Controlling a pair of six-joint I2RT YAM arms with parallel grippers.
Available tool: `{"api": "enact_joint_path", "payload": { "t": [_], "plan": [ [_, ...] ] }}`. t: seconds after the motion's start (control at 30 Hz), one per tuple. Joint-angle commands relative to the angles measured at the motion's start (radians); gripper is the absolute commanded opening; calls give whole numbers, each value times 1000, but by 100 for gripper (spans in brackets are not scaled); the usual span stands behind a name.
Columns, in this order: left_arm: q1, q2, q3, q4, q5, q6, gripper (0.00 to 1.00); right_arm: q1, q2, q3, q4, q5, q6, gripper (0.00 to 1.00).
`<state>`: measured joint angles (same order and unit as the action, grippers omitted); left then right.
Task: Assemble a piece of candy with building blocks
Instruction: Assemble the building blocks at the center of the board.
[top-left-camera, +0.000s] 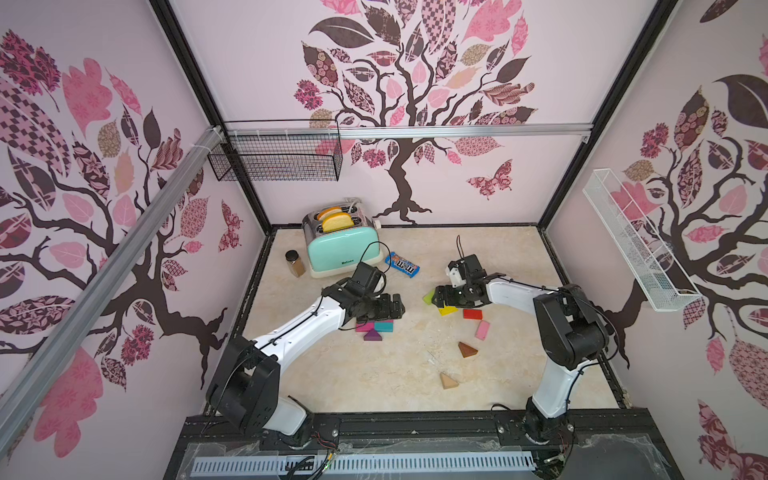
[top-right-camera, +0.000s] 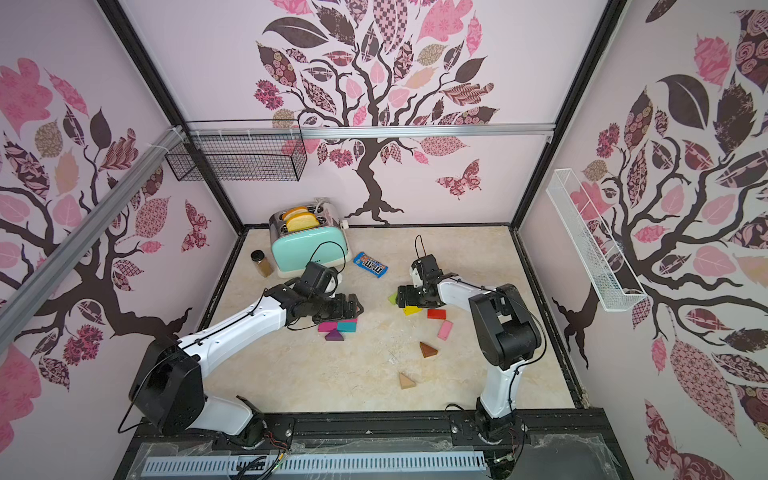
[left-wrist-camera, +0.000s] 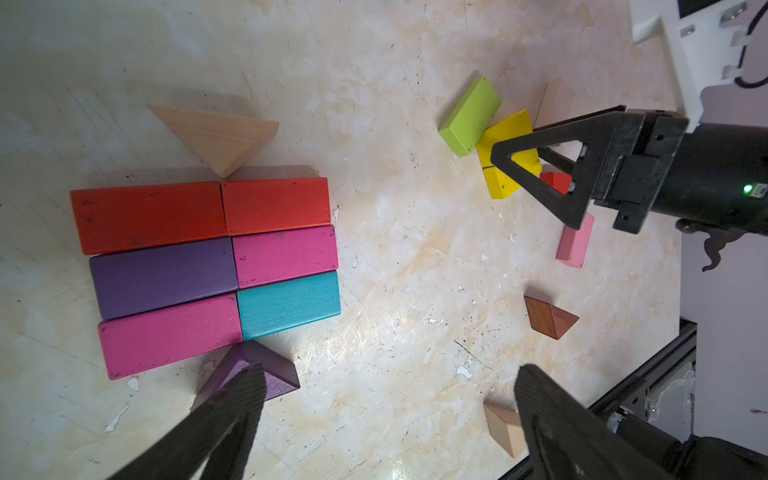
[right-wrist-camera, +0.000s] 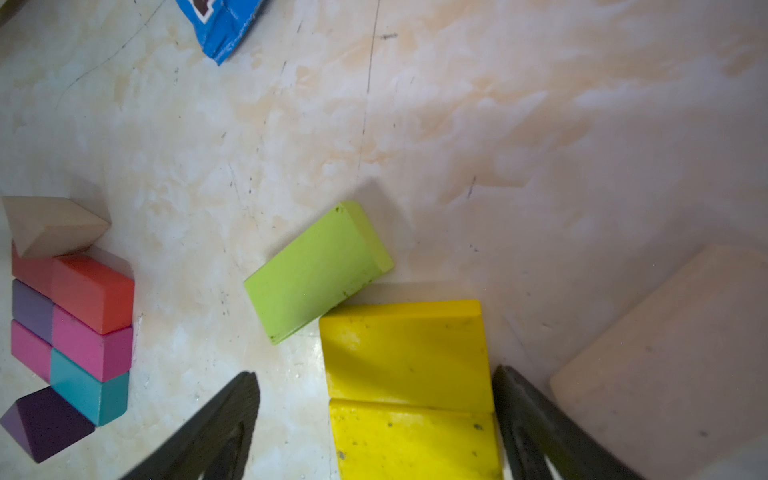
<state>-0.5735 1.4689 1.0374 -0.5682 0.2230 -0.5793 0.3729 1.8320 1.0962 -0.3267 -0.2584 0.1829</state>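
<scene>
As they lie now, the building blocks: some sit in a neat patch left of the middle, and the rest lie loose on the right.
Neat patch (left-wrist-camera: 286, 253): six flat blocks, red, purple, pink and teal, all touching side by side.
Patch triangles: a tan triangle (left-wrist-camera: 216, 137) touches the far side and a purple triangle (top-left-camera: 372, 336) touches the near side.
Yellow blocks (right-wrist-camera: 403, 353): two of them, side by side, right of the middle.
Green block (right-wrist-camera: 316, 274): its corner touches a yellow one.
Loose ones nearer us: red block (top-left-camera: 473, 313), pink block (top-left-camera: 482, 330), brown triangle (top-left-camera: 467, 350) and pale triangle (top-left-camera: 449, 380), all apart from each other.
How they feel: I think they are hard, light wood. The smooth paint may slip, and they will not break.
Where to hold: the two long sides of a flat block. On a triangle, hold the flat ends, not the slopes.
Right gripper (right-wrist-camera: 374, 374): spread wide over the yellow blocks with one finger just beside them, and not squeezing.
Left gripper (left-wrist-camera: 388, 374): spread wide and empty, hanging over the neat patch.
Watch out: lifting one yellow block may drag the other one or the green one along.
Farther off: a blue candy packet (top-left-camera: 402, 265), a toaster (top-left-camera: 343, 249) and a jar (top-left-camera: 295, 262).
</scene>
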Motion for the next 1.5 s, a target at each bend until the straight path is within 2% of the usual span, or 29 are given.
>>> {"api": "enact_joint_path", "payload": {
  "t": [0.0, 0.53, 0.83, 1.0, 1.2, 1.47],
  "plan": [
    [6, -12, -9, 14, 6, 2, 98, 17, -7, -21, 6, -12, 23, 91],
    [8, -25, -24, 14, 7, 4, 98, 65, -25, -38, 3, 3, 53, 90],
    [8, 11, 8, 30, 23, 24, 98, 65, -187, -76, -125, 88, -12, 92],
    [8, 122, 149, 30, 57, 50, 98, 66, -284, -149, -180, 75, -32, 91],
    [9, 379, 402, 30, 121, 61, 96, 67, -259, -187, -180, -36, -53, 88],
    [-1, 683, 721, -1, 193, 52, 96, 67, -219, -225, -73, -85, -27, 87]
  ]
}}
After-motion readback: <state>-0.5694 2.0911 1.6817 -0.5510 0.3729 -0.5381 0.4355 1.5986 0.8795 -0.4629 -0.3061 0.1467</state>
